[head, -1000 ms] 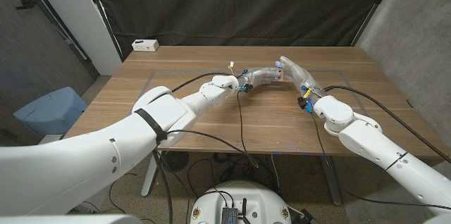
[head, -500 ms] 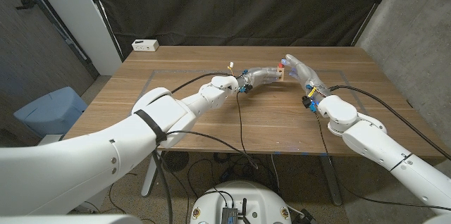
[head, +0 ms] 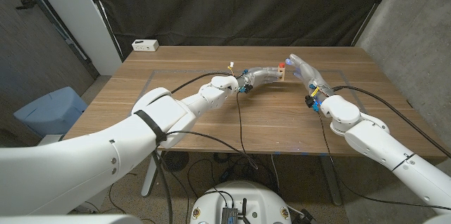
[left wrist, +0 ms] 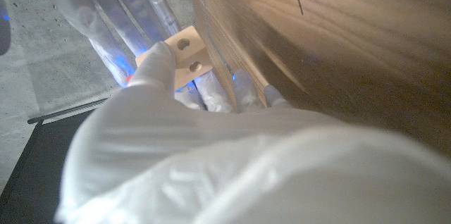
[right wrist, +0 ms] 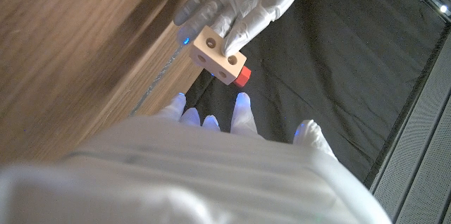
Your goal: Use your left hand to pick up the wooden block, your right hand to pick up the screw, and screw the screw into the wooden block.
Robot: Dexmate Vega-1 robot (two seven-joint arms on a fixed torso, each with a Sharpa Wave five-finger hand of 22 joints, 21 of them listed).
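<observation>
My left hand [head: 262,76] holds the pale wooden block [head: 280,75] above the middle of the table's far half. A red screw [head: 282,63] sticks out of the block's top end. In the right wrist view the block [right wrist: 217,56] shows four round holes, with the red screw [right wrist: 242,77] standing out of one end and the left hand [right wrist: 239,2] gripping it from behind. My right hand [head: 304,73] hovers just right of the block with its fingers [right wrist: 210,121] spread, a small gap away, holding nothing. The left wrist view shows the block [left wrist: 184,56] pinched in my left hand [left wrist: 158,76].
A white box [head: 145,44] lies at the wooden table's [head: 211,122] far left corner. A blue chair [head: 48,111] stands off the table's left side. Black cables run along both forearms. A dark curtain hangs behind the table.
My right hand has drawn a little to the right, off the screw and block. The left hand still holds the block in the same spot.
</observation>
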